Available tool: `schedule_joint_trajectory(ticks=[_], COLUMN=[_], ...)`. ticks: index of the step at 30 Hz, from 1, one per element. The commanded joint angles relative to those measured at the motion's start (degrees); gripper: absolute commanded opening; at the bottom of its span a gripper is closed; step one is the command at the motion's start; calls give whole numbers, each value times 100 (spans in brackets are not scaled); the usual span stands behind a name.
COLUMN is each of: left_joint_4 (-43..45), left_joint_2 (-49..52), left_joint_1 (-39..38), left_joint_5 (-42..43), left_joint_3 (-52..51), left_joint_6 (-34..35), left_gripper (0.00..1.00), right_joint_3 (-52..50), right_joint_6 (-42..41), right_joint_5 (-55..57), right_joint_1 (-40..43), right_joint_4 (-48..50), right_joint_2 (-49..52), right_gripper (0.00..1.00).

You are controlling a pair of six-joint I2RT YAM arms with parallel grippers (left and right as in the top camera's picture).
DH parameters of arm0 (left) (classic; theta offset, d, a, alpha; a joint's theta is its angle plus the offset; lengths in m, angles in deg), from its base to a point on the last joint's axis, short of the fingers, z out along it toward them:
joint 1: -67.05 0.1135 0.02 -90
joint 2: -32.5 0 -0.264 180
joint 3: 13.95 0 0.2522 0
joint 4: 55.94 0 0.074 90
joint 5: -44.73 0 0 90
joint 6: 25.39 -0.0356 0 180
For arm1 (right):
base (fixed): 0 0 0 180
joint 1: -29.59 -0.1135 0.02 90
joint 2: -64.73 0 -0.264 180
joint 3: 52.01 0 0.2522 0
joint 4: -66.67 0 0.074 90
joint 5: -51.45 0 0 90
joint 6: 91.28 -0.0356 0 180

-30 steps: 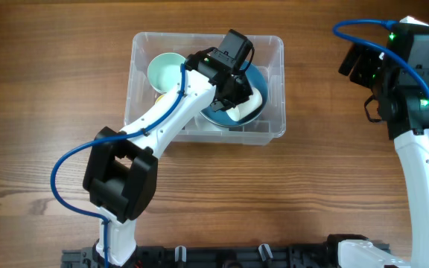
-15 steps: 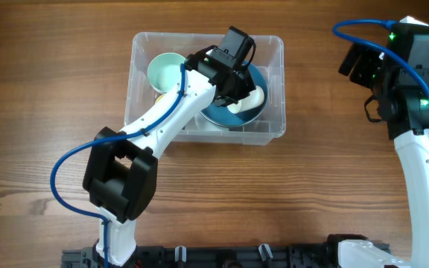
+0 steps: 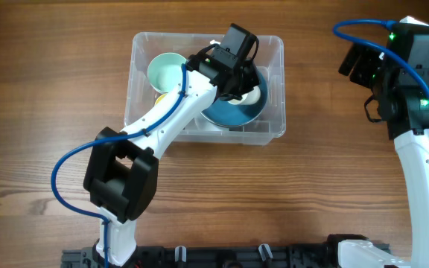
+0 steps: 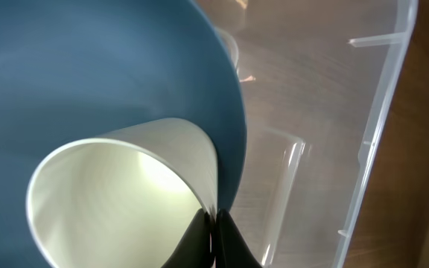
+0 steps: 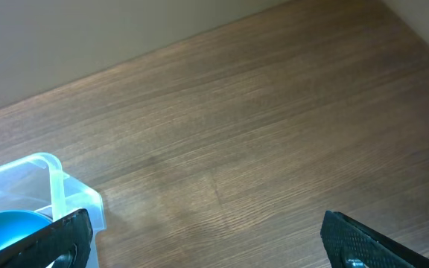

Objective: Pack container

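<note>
The clear plastic container (image 3: 278, 112) stands at the far middle of the table. Inside it lies a blue bowl (image 3: 228, 113), and my left gripper (image 3: 241, 83) is shut on the rim of a white cup (image 3: 253, 95) resting against the bowl. In the left wrist view the fingertips (image 4: 215, 223) pinch the wall of the cup (image 4: 125, 201) in front of the blue bowl (image 4: 88, 74), with the container's wall (image 4: 378, 112) to the right. My right gripper (image 3: 360, 63) is open and empty, off to the right of the container.
A pale green bowl (image 3: 166, 71) and a small yellow item (image 3: 157, 97) lie in the container's left half. The right wrist view shows bare wooden table (image 5: 237, 134), the container's corner (image 5: 58, 186) and the blue bowl's edge (image 5: 6, 227).
My left gripper has moved a little toward the container's far right with the white cup, which now lies higher on the blue bowl. The right arm has not moved.
</note>
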Motion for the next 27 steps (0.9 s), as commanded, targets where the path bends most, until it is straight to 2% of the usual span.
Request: schedule_joint_trajectory(ticks=[1, 9, 14, 17, 20, 23, 27], left_joint_4=[33, -511, -957, -1593, -2452, -3185, -3447], left_joint_2=[26, -918, -1847, -2470, -2975, -3064, -2782], left_joint_1=[28, 160, 442, 601, 708, 741, 734], left_joint_5=[-278, -1676, -1941, -2444, -2461, -2455, -2444], left_joint_3=[39, 39, 39, 39, 39, 35, 24], left_joint_6=[-649, -1696, -1818, -1814, -1810, -1794, -1794], left_gripper=[4, 4, 4, 4, 4, 4, 4], right_joint_3=[79, 79, 79, 79, 79, 79, 79], right_joint_6=[52, 50, 48, 50, 50, 50, 50], right_joint_5=[120, 120, 120, 120, 120, 120, 120], right_joint_1=[2, 2, 2, 2, 2, 2, 2], right_joint_4=[2, 2, 2, 2, 2, 2, 2], right_joint_2=[50, 50, 50, 50, 50, 50, 50], right_gripper=[100, 100, 100, 100, 100, 100, 99])
